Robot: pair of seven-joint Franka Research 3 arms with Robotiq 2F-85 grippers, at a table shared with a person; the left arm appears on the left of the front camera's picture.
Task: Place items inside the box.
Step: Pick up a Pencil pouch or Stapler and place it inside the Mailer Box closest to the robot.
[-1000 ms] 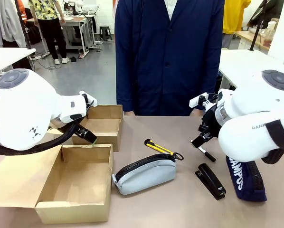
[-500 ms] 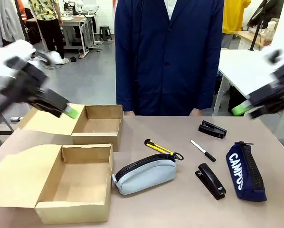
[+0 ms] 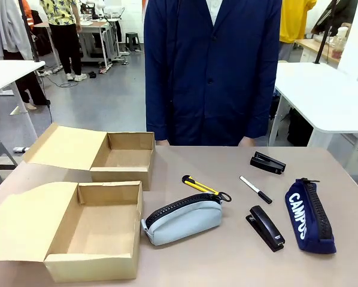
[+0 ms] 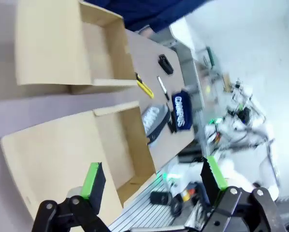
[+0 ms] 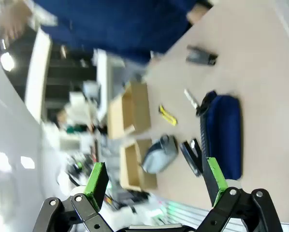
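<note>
the box (image 3: 93, 269) stands open at the near left of the bench (image 3: 221, 263), flap laid out to its left, and is found empty. no item is placed yet; the whole task is judged outstanding. just beside its right wall lies the grey pouch (image 3: 182, 221); further right, the utility knife (image 3: 200, 186), marker (image 3: 255, 189), stapler (image 3: 266, 228) and navy pouch (image 3: 311, 216). a smaller box (image 3: 122, 174) stands behind. the left hand (image 4: 152, 176) and right hand (image 5: 155, 176) are held wide, gripping nothing.
</note>
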